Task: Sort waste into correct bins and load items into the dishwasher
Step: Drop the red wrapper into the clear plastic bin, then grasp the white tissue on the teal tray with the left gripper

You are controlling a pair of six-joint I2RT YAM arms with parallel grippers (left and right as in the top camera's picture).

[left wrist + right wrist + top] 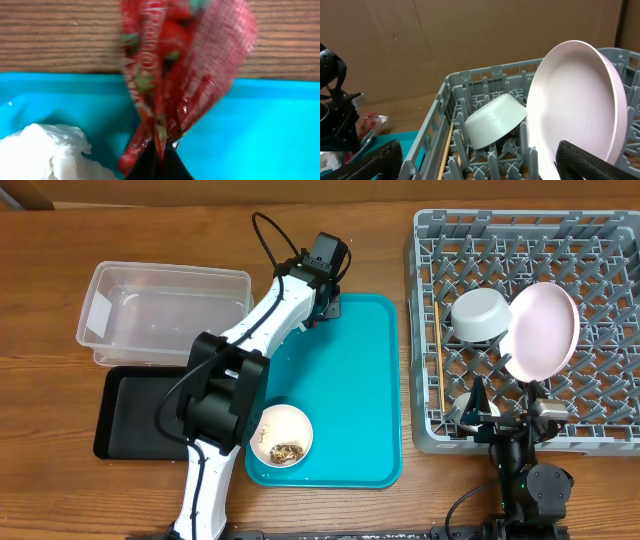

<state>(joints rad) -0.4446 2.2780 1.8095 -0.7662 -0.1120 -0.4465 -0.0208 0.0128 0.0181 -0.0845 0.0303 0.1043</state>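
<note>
- what does the left gripper (157, 159) have?
- the red wrapper (180, 65). its fingers are pressed tight on the wrapper's bottom end, and the rest sticks out ahead of them, over the far edge of the teal tray (270, 130).
- where is the tissue (45, 150)?
- on the teal tray, just beside that gripper. it is low and to the left in the wrist view.
- and the bins?
- from above, the tub (165, 310) sits to the left of the left gripper, off the teal tray. the black tray (125, 420) is just beside the tub, back near the arm's base.
- is there food?
- yes. the small bowl (268, 423) holds brown and white scraps (288, 451). it sits on the teal tray, well behind the gripper and close to the arm's base.
- what about the right gripper (479, 150)?
- its fingers are spread wide apart, right at the near edge of the rack (445, 100).
- what is in front of it?
- the plate (575, 110) stands on its edge in the rack, ahead and to the right. the tipped bowl (495, 120) leans just left of the plate — i cannot tell if they touch. the chopsticks (446, 150) lie along the rack's left wall.
</note>
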